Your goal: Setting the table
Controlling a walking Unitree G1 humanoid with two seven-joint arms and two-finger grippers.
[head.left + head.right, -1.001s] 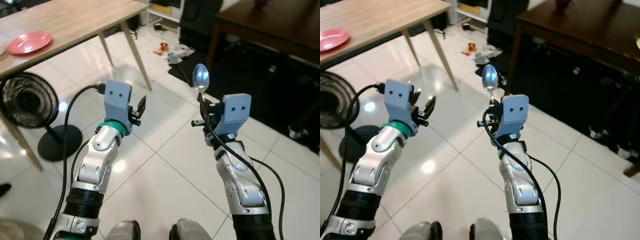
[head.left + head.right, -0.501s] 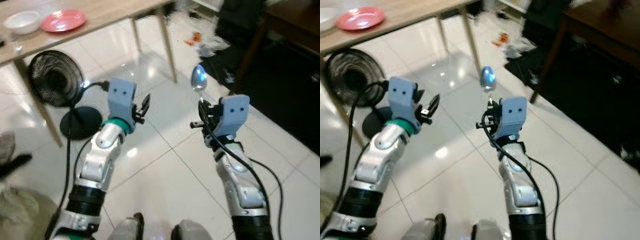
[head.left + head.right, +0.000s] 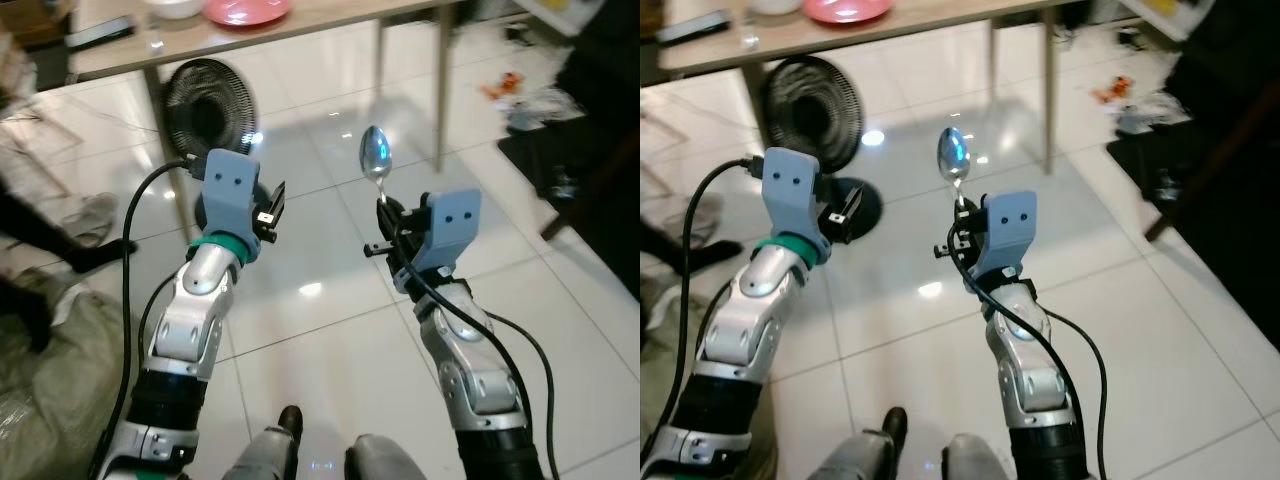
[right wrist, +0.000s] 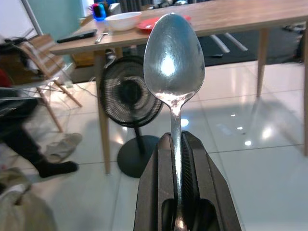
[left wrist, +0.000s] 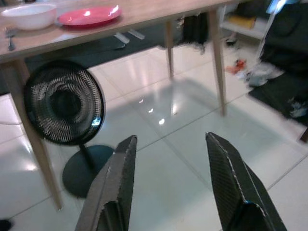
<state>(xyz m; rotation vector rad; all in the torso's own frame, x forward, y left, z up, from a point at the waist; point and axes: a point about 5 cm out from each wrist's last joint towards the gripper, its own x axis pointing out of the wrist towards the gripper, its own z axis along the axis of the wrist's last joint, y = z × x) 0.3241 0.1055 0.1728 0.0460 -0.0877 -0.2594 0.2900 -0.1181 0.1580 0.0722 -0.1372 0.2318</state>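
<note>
1. Head camera views look down on two silver arms raised in front of the robot, above a glossy white tiled floor (image 3: 330, 330).
2. On the robot's right, the right gripper (image 3: 384, 212) is clamped tight on the handle of a metal spoon (image 3: 375, 155).
3. That spoon stands upright, its shiny bowl above the fingers and facing the robot.
4. From the right wrist, the spoon handle runs down between the two black fingers (image 4: 154, 183), which press against it on both sides.
5. On the robot's left, the left gripper (image 5: 171, 187) is held up at about the same height, well apart from the spoon.
6. Its two fingers are spread wide with nothing between them.
7. Ahead of the robot stands a wooden table (image 3: 940, 22) on slim pale legs.
8. A red plate (image 3: 247, 10) lies on the table, with a white bowl (image 5: 29, 15) just beside it.
9. A fork (image 5: 9, 37) lies near the bowl, at the table's edge.
10. A black floor fan (image 3: 210, 105) stands under the table edge, beside one leg.
11. A person's dark-clad leg (image 4: 24, 139) shows off to the robot's left, near a grey sack (image 3: 50, 360) on the floor.
12. Small bits of clutter (image 3: 525, 90) lie on the tiles to the robot's right.
</note>
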